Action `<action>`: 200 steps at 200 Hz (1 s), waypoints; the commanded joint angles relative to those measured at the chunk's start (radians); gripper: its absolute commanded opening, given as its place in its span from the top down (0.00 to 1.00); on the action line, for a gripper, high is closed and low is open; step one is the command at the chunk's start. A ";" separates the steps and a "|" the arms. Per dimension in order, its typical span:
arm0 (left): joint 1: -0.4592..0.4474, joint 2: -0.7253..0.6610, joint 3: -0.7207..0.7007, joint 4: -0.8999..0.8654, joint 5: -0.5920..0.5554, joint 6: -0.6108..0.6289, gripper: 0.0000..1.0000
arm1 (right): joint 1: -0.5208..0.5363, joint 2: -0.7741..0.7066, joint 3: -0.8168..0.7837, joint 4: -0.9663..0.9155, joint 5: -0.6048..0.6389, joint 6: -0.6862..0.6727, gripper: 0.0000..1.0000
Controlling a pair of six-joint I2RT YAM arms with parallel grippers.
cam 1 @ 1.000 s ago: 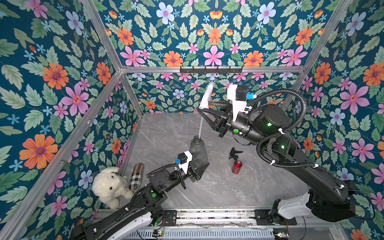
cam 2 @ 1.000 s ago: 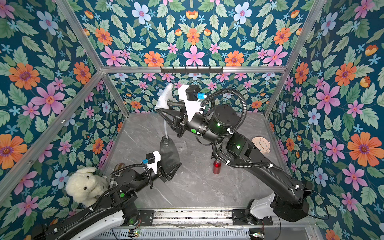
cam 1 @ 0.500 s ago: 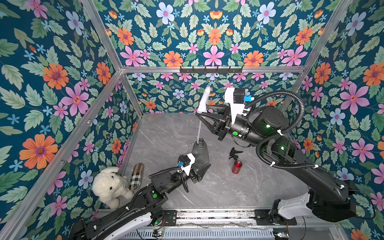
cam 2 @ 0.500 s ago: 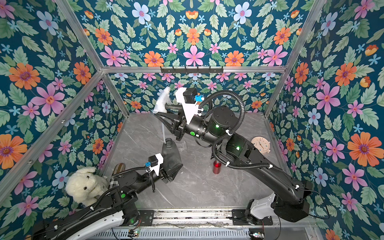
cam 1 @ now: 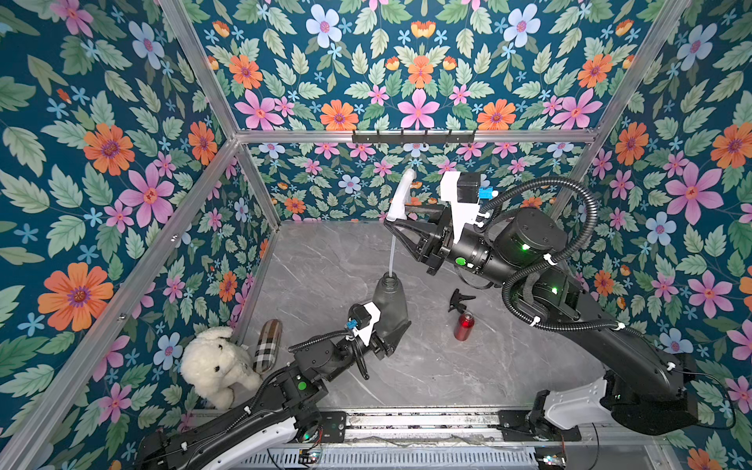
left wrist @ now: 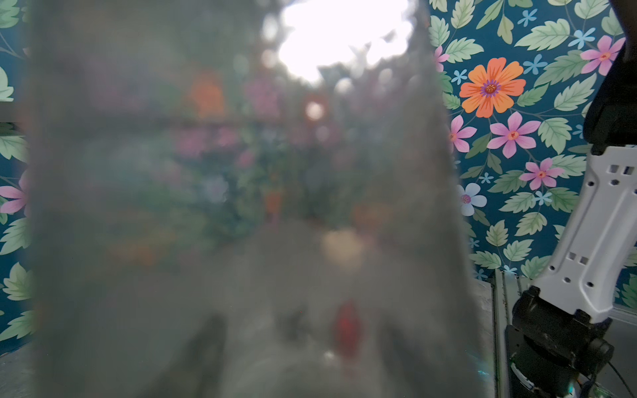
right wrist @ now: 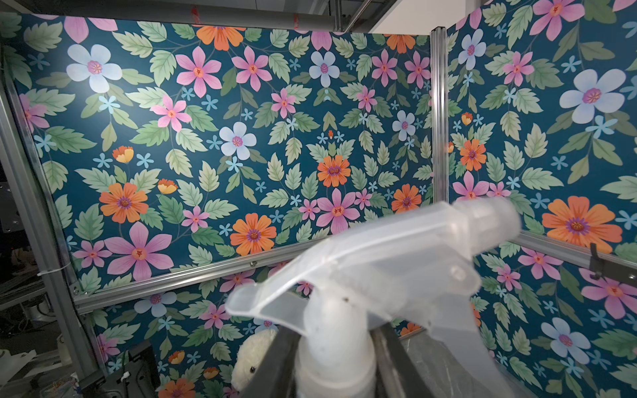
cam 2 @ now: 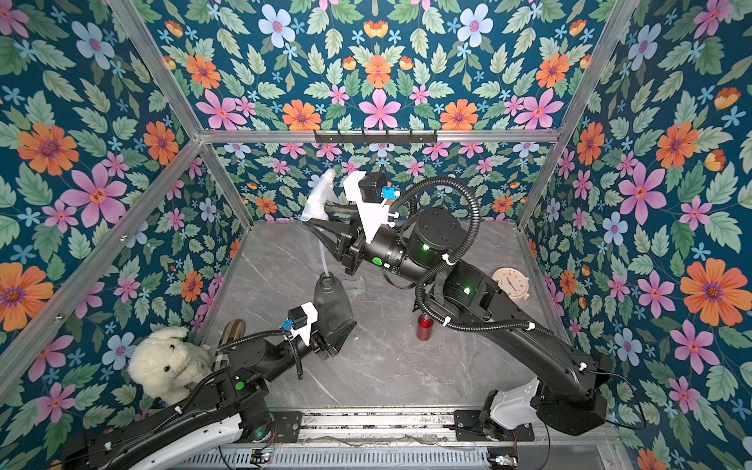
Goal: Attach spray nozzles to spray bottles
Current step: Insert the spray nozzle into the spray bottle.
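Observation:
A smoky-grey spray bottle (cam 1: 390,301) (cam 2: 331,303) stands tilted above the table, and my left gripper (cam 1: 392,327) (cam 2: 337,325) is shut on its lower body. It fills the left wrist view as a blurred grey mass (left wrist: 241,206). My right gripper (cam 1: 392,223) (cam 2: 309,219) (right wrist: 334,365) is shut on the collar of a whitish-clear spray nozzle (cam 1: 401,195) (cam 2: 321,195) (right wrist: 379,262), held high above the bottle. Its thin dip tube (cam 1: 391,252) (cam 2: 324,256) hangs down with the tip at the bottle's mouth. A slim red bottle (cam 1: 464,325) (cam 2: 424,326) stands to the right, with a black nozzle (cam 1: 460,299) lying behind it.
A white plush toy (cam 1: 215,366) and a plaid oblong case (cam 1: 266,346) sit at the front left by the wall. A round peach dial (cam 2: 512,283) lies near the right wall. A black hook rail (cam 1: 413,136) runs along the back frame.
The left arm has held the grey bottle nearly in place under the tube. The right gripper has moved the nozzle a little left and down, bringing the tube tip to the bottle's mouth.

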 commanded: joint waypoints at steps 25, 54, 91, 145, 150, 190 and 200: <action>-0.003 -0.006 -0.001 0.066 -0.030 0.025 1.00 | 0.003 -0.008 -0.024 -0.005 -0.023 0.037 0.75; -0.003 -0.003 0.002 0.096 -0.043 0.039 1.00 | 0.004 -0.015 -0.074 -0.021 -0.030 0.070 0.74; -0.002 0.015 0.019 0.111 -0.048 0.049 1.00 | 0.004 -0.037 -0.171 -0.008 -0.028 0.108 0.73; -0.003 0.025 0.042 0.113 -0.043 0.040 1.00 | 0.005 -0.072 -0.283 0.056 -0.075 0.095 0.69; -0.003 0.024 0.044 0.112 -0.043 0.039 1.00 | 0.003 -0.073 -0.289 0.062 -0.083 0.090 0.68; -0.003 0.022 0.049 0.100 -0.048 0.043 1.00 | 0.003 -0.079 -0.314 0.087 -0.134 0.068 0.67; -0.003 0.017 0.047 0.103 -0.045 0.044 1.00 | 0.001 -0.082 -0.322 0.096 -0.143 0.066 0.67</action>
